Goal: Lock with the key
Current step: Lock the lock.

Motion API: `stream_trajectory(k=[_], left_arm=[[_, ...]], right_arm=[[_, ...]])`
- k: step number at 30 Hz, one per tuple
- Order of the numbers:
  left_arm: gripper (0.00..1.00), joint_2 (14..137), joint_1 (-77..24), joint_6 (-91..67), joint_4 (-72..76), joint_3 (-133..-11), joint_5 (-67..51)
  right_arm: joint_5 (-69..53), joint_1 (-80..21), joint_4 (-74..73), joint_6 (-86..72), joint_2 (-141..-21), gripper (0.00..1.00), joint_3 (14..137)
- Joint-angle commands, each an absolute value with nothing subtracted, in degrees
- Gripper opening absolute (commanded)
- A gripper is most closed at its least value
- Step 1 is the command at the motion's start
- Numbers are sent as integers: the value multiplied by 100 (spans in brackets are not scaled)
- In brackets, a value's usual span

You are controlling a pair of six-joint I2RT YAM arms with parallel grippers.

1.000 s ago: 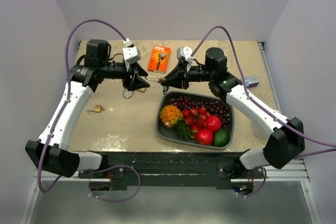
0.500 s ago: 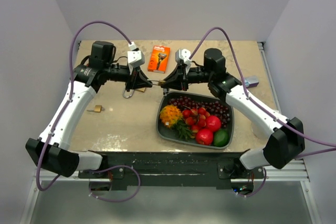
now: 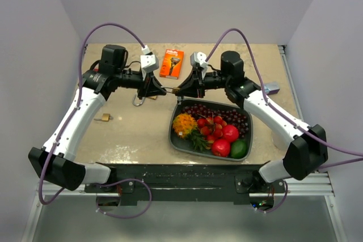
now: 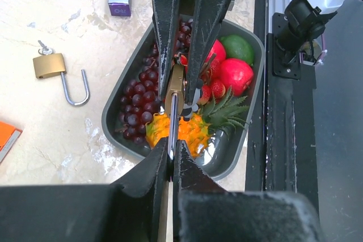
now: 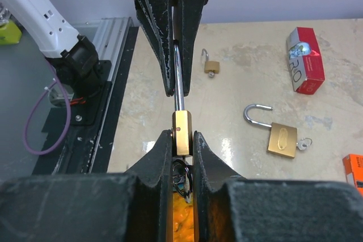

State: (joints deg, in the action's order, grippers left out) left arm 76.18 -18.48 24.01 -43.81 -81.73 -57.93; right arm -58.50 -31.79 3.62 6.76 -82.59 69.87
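A brass padlock (image 5: pixel 182 131) is held in mid-air over the table, its body clamped between the fingers of my right gripper (image 5: pixel 183 137), which is shut on it. Its steel shackle (image 4: pixel 173 118) points toward the left arm, and my left gripper (image 4: pixel 172 147) is shut on that shackle. In the top view the two grippers (image 3: pixel 161 90) (image 3: pixel 179 89) meet tip to tip just behind the fruit tray. A key on a dark ring (image 5: pixel 184 174) sits at the body's far end between the right fingers, mostly hidden.
A grey tray (image 3: pixel 172 133) of fruit lies under and in front of the grippers. Two more padlocks lie on the table: an open one with a key (image 5: pixel 282 139) and a small one (image 3: pixel 104 118). An orange box (image 3: pixel 172 63) and a red box (image 5: pixel 305 60) lie further back.
The left gripper moved right toward the right gripper and shut on the padlock's shackle. The right gripper kept its hold on the padlock body.
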Motion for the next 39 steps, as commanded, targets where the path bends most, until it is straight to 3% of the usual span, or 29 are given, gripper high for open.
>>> stream_trajectory(k=[1, 25, 33, 34, 36, 37, 39], left_arm=[[0, 7725, -2109, 2312, -3797, -8191, -5888], [0, 7708, -2593, 1819, -3128, -7699, -5880], [0, 7480, -1847, 1819, -3410, -7620, -5932], [0, 7471, -1759, 1837, -3436, -7638, -5959], [0, 7462, -1486, 1863, -3489, -7681, -6020], [0, 7471, -1416, 1907, -3507, -7708, -6055], [0, 7506, -1275, 1986, -3603, -7813, -6073]], right_arm=[[-6205, -3340, 870, 299, -8332, 0, 7409], [-6451, -3665, 800, 457, -8850, 0, 8024], [-6188, -3420, -395, 1310, -8587, 0, 7902], [-6170, -3367, -491, 1301, -8570, 15, 7910], [-6118, -3209, -641, 1310, -8578, 27, 7945], [-6126, -3156, -694, 1310, -8596, 42, 7945], [-6082, -3007, -834, 1336, -8596, 57, 7954]])
